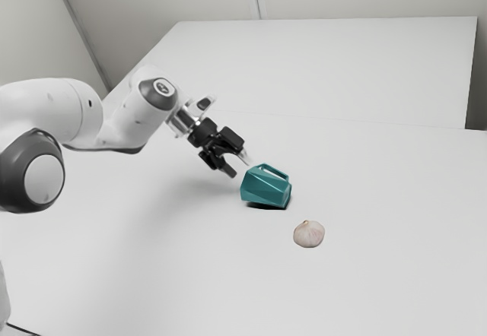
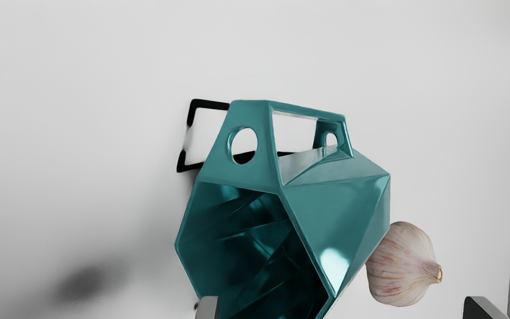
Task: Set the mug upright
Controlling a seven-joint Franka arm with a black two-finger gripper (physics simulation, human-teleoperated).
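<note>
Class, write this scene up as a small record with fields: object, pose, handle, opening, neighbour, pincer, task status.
Object: teal faceted mug
Pose: lying on its side on the white table
Handle: uppermost
Opening: facing the pincer
Neighbour: garlic bulb, apart from the mug, beyond its base end
Pincer: open, near the mug, not gripping it
Task status: mug not upright
</note>
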